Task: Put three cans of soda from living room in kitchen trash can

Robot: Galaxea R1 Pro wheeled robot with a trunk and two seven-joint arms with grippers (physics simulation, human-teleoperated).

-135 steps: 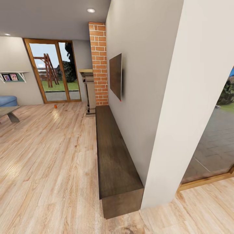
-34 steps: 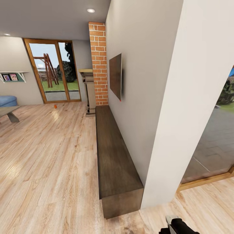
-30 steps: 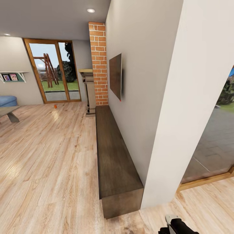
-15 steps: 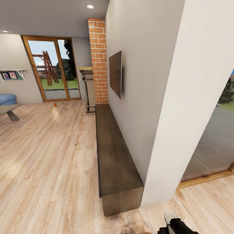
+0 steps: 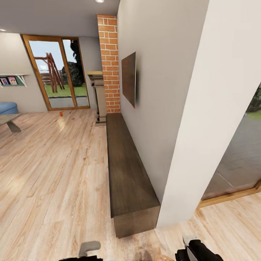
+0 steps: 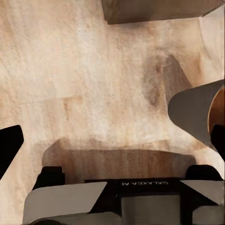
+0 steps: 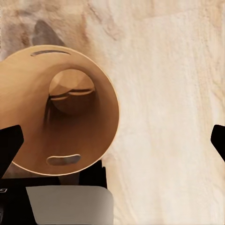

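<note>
One can of soda (image 5: 60, 114), small and orange-red, stands far off on the wooden floor by the glass patio door (image 5: 57, 77). In the right wrist view I look straight down into the tash can (image 7: 61, 110), which has a tan inside with two handle slots and stands upright on the floor. My right gripper (image 7: 112, 140) is open above it, its black fingertips (image 7: 9, 145) spread wide with nothing held. The left gripper (image 6: 112, 143) is open too, over bare floor, and the bin's grey wall (image 6: 194, 112) lies beside it.
A long dark low bench (image 5: 127, 170) runs along the wall under a wall-mounted TV (image 5: 128, 79), and its corner (image 6: 154, 9) is close ahead. A white wall pillar (image 5: 203, 127) stands on the right. A brick column (image 5: 108, 61), light-blue sofa (image 5: 7, 107) and coffee table (image 5: 11, 121) lie farther off. Open floor stretches left.
The head view has shifted, so the room sits higher in the picture. Part of my left arm now shows at the bottom edge. The right arm stays at the bottom right.
</note>
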